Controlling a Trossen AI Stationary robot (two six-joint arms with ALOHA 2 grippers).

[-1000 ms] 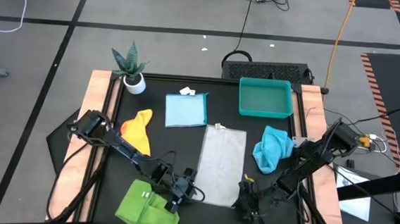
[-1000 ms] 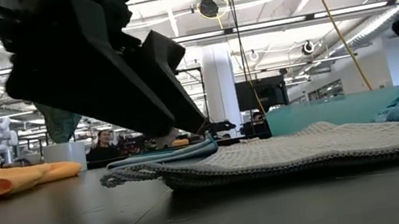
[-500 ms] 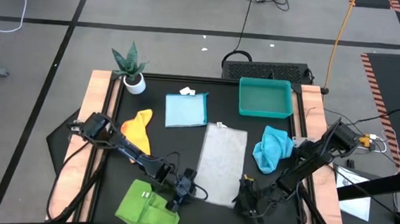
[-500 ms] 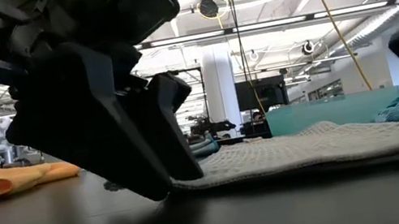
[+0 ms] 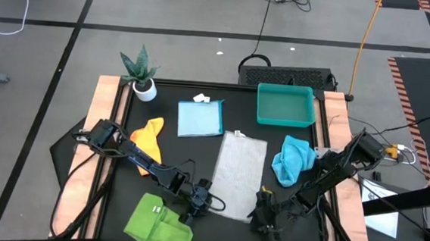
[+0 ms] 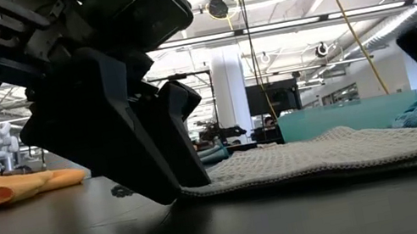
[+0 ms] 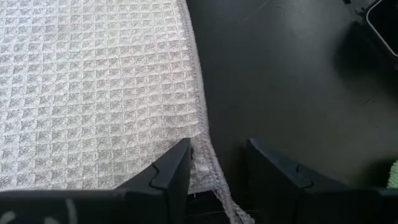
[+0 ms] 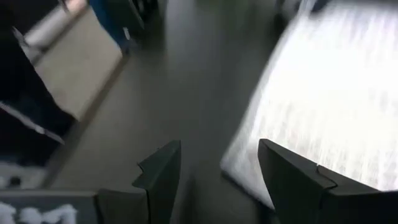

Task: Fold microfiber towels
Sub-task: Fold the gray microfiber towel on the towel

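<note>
Waffle-weave white-grey towel (image 7: 93, 87), flat

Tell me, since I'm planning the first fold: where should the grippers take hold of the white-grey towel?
By its two near corners. The white-grey towel lies flat, hemmed edge exposed; the left gripper, fingers open, already straddles one corner, and the right gripper sits open by the other. Come in low from the near edge.

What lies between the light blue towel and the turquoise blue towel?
The far end of the white-grey towel lies between the light blue towel and turquoise blue towel, high view.
</note>
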